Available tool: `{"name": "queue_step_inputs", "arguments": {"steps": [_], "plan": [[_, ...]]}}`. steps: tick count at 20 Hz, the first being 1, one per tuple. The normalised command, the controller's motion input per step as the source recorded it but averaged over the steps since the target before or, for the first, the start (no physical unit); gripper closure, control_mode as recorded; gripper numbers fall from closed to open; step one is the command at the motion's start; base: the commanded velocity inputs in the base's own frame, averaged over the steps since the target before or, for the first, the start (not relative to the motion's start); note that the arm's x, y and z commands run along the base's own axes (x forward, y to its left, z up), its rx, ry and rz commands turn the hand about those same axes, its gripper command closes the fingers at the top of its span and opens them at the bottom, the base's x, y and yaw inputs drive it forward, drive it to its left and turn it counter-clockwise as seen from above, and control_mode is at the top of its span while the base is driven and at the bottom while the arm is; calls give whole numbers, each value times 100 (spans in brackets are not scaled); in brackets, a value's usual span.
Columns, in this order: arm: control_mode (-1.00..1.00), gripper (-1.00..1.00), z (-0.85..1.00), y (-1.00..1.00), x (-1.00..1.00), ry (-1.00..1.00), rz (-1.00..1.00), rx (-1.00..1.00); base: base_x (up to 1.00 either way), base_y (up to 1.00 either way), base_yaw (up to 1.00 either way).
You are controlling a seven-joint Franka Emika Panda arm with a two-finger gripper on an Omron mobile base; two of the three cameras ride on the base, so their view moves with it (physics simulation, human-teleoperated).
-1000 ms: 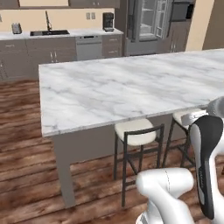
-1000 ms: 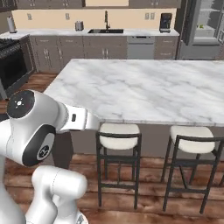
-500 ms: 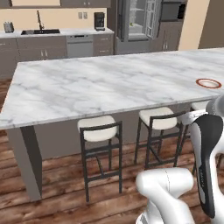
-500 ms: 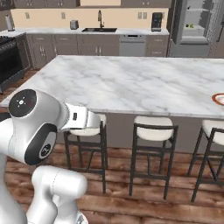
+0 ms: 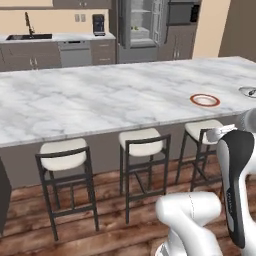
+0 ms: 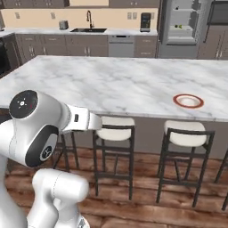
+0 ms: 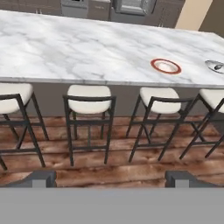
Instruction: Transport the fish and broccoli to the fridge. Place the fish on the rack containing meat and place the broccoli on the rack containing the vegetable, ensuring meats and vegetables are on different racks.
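Pincer (image 7: 112, 177) wide apart, empty, low before stools. Fridge (image 6: 181, 26) open beyond marble surface (image 5: 100, 100). Fish visible on silver plate, broccoli not discernible; red-rimmed plate (image 7: 166, 66) near. Broccoli likely light, brittle: best taken by stalk.

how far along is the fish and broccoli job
Nothing looks done yet. The gripper is open and empty, aimed at the stools by the marble island. The fridge stands open across the kitchen. Picking up both foods and shelving them is all still left.
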Motion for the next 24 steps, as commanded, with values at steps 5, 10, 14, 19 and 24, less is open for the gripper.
{"name": "queue_step_inputs", "arguments": {"steps": [5,10,14,19,24], "plan": [[100,-100,0,0,0,0,0,0,27,-100,0],[100,-100,0,0,0,0,0,0,27,-100,1],[100,-100,0,0,0,0,0,0,30,-100,5],[100,-100,0,0,0,0,0,0,46,-100,6],[100,-100,0,0,0,0,0,0,93,-100,7]]}}
